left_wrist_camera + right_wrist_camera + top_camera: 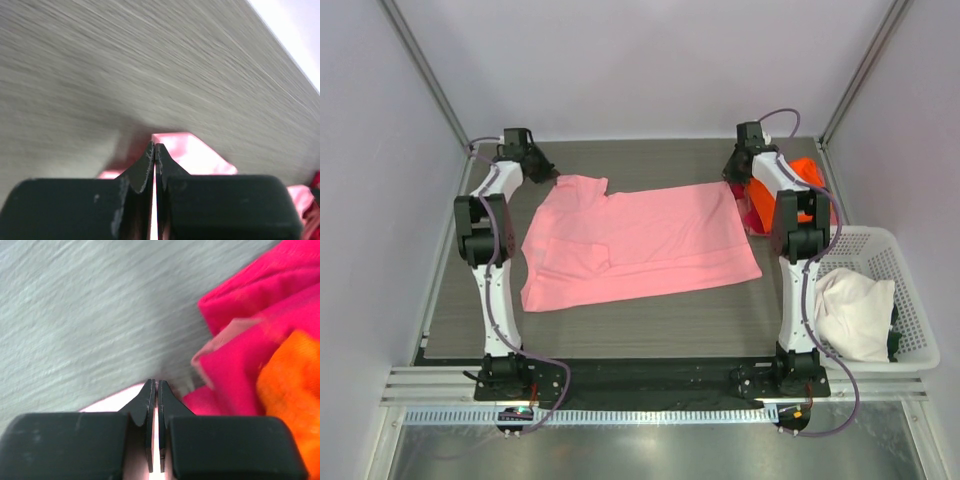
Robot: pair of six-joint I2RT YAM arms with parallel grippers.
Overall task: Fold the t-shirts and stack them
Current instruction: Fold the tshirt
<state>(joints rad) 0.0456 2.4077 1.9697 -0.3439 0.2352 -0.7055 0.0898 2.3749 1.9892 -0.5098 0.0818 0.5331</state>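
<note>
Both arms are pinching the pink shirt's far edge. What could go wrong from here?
The right tool pinches the pink t-shirt right beside the magenta t-shirt, so a lift could snag that one too. The left tool holds only a small bit of cloth, which might slip free.

Top view's evenly lit, shadows kept faint; wrist views are blurred, and the pink t-shirt point(200, 157) is blown out.

overhead view from the near side, wrist views low over the table point(650, 325), all sharing the pink t-shirt point(640, 240)
</note>
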